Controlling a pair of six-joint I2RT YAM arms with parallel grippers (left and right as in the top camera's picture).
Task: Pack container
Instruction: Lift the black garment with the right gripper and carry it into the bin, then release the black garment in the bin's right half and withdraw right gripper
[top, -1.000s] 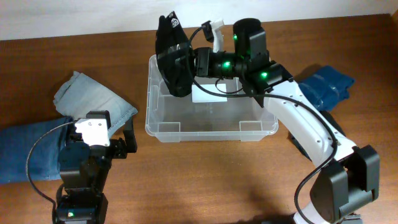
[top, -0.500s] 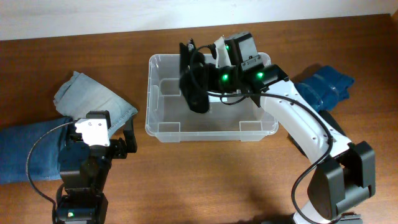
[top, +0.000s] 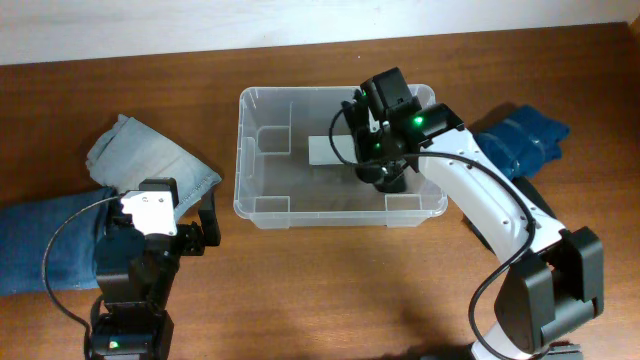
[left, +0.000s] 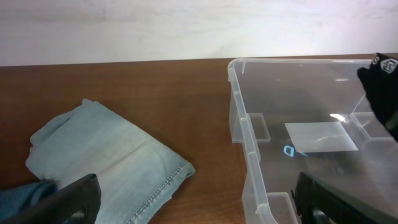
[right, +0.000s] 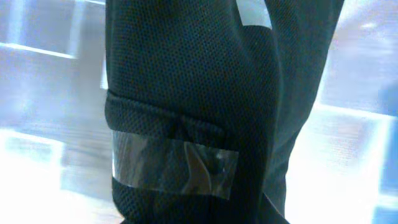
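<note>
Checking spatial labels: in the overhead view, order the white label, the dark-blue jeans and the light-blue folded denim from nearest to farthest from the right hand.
From the right hand:
1. White rectangular label, just left, on the base of the clear plastic container.
2. Dark-blue folded jeans, right, outside it.
3. Light-blue folded denim, far left.

Right arm (top: 482, 192) reaching down; left gripper (left: 196, 200) jaws wide apart.

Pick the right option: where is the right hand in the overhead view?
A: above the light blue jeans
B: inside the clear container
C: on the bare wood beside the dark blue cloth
B: the right hand sits within the walls of the container, and black mesh fabric fills its wrist view.
</note>
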